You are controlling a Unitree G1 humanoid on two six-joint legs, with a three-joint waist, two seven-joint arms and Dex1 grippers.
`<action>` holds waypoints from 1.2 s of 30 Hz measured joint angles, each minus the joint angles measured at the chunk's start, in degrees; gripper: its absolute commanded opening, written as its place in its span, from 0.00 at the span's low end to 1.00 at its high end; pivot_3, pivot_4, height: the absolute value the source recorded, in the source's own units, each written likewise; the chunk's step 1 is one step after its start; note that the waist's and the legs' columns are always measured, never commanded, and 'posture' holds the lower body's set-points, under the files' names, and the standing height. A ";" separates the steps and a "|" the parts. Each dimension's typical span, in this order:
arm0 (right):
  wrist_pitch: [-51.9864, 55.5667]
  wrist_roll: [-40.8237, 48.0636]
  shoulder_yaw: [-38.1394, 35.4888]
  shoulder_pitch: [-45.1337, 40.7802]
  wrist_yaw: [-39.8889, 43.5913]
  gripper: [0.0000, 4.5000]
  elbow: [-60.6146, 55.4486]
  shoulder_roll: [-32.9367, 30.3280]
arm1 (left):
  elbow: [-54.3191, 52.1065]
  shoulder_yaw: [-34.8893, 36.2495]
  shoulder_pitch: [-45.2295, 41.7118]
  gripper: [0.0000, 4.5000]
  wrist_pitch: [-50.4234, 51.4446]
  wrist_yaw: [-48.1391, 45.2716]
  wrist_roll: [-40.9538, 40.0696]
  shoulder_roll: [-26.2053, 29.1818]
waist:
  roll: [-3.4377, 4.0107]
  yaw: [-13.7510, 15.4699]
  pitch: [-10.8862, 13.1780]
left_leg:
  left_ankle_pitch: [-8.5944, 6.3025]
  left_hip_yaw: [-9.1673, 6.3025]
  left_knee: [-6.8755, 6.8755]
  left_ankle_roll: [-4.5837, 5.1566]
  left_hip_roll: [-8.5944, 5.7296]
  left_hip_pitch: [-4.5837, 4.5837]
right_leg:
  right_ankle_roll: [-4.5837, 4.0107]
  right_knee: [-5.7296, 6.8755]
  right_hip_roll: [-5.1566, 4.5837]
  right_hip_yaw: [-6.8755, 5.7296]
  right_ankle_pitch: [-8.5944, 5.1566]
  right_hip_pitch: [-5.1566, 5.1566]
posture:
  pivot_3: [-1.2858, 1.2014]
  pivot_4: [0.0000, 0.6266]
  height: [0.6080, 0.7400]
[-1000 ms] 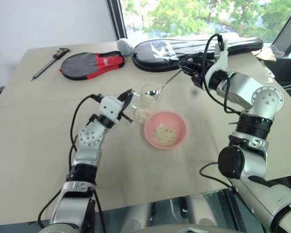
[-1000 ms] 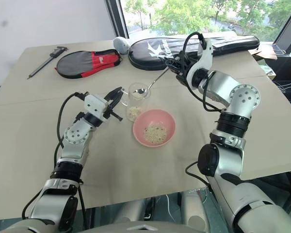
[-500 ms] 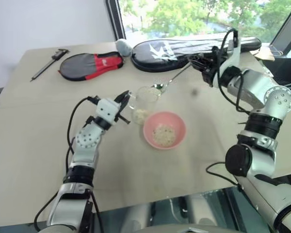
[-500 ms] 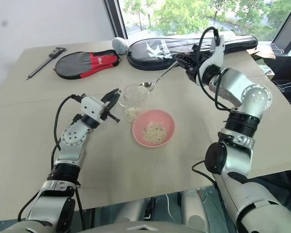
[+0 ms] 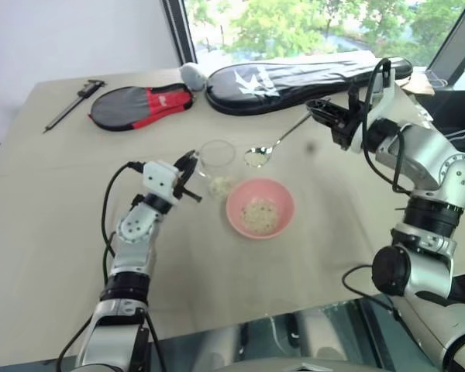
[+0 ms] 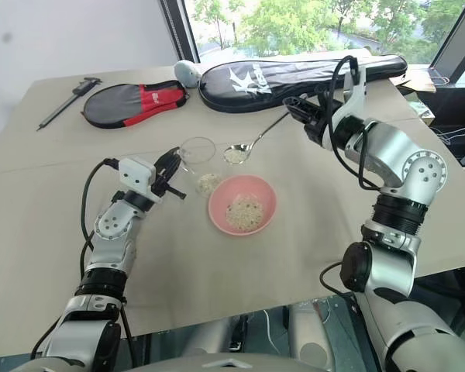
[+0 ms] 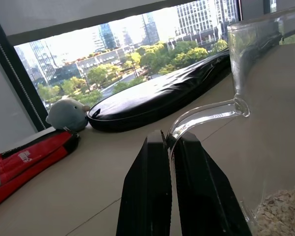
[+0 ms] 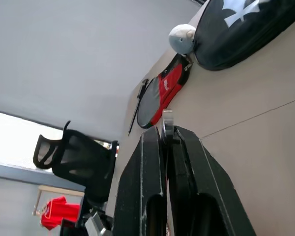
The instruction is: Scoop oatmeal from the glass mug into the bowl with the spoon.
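Two arms over the beige table [image 5: 54,232], biggest item first. Long black racket cover [image 5: 294,74] lies along the far edge by the window. Red-and-black paddle case [image 5: 136,106] sits to its left, with a small grey plush [image 5: 191,75] between the two. Black caliper-like tool [image 5: 74,105] lies near the far left corner.

Pink bowl [image 5: 283,203] sits mid-table and has oatmeal [image 5: 260,217] in it. Glass mug [image 5: 216,157] stands just left of and behind the bowl, upright, with a small heap of oats in the bottom.

Left gripper [image 5: 192,164] has its jaws clamped on the mug's handle; the left wrist view shows the clear handle pinched between the black fingers [image 7: 147,191], oats visible low in the glass.

Right gripper [image 5: 325,115] has its jaws closed on the end of the spoon [image 5: 279,143] handle. Spoon slopes down toward the robot's left, with its bowl end in the air right of the mug and just behind the pink bowl, outside the mug rim, carrying a little oatmeal. Right wrist view shows the metal handle tip [image 8: 167,120] nipped between the fingers.
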 measured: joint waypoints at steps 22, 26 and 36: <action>-14.33 -42.47 35.68 3.23 48.51 0.00 -30.31 -24.65 | -0.88 1.05 0.79 0.02 2.17 -0.17 -1.10 -2.23 | -0.01 0.26 -0.03 | -0.01 -0.05 0.29 0.00 -0.01 0.00 | 0.04 -0.04 0.01 -0.08 0.01 0.13 | 0.52 0.24 1.00; -10.51 -36.75 29.67 2.81 44.33 0.00 -27.15 -18.31 | -0.92 1.11 0.73 0.02 2.33 -0.18 -1.09 -2.62 | -0.03 0.43 -0.04 | -0.01 -0.07 0.30 -0.01 -0.01 -0.01 | 0.04 -0.04 -0.03 -0.06 0.03 0.13 | 0.52 0.24 1.00; -8.04 -21.33 14.02 -7.67 20.92 0.00 -10.92 -3.07 | -2.01 1.08 1.41 0.02 2.33 -0.18 -0.72 -2.71 | -0.01 0.40 -0.04 | -0.01 -0.05 0.30 -0.02 -0.01 -0.03 | 0.03 -0.07 -0.02 -0.02 0.07 0.10 | 0.52 0.24 1.00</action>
